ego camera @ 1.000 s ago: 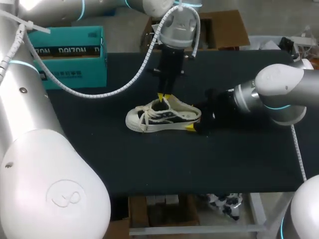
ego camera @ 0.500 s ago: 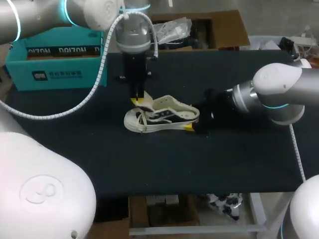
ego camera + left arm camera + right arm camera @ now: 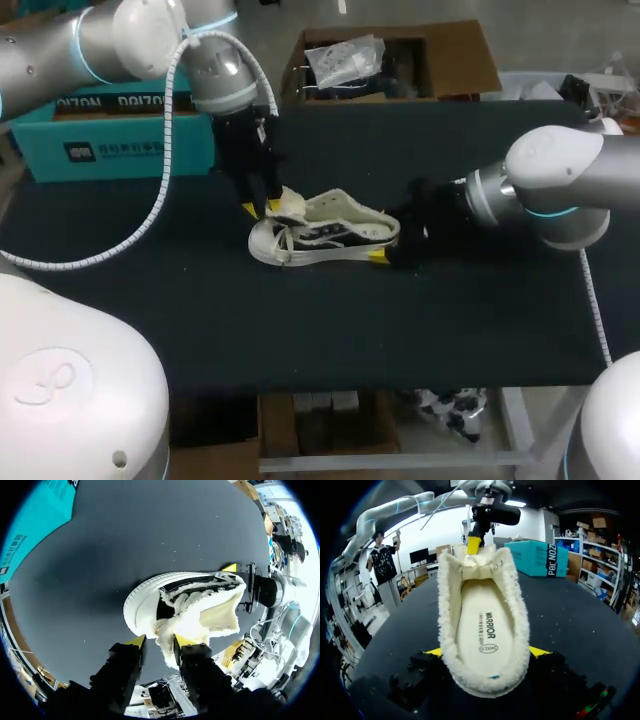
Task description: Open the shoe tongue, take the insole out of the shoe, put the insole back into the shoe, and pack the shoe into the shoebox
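- Shoe point(image 3: 330, 232): white low-top sneaker with fleece lining, lay upright near the middle of the black table point(image 3: 300, 330), toe to the left, heel to the right.
- Left gripper point(image 3: 260, 208): stood over the toe end, fingers opening at the fleecy tongue point(image 3: 169, 630), which was drawn out toward the toe.
- Right gripper point(image 3: 486, 651): at the heel, one yellow tip on each side, pinching the shoe between them.
- Insole point(image 3: 479, 630): cream, lay flat inside the shoe, exposed through the open mouth.
- Shoebox point(image 3: 110, 135): teal, sat at the far left of the table, well apart from the shoe.
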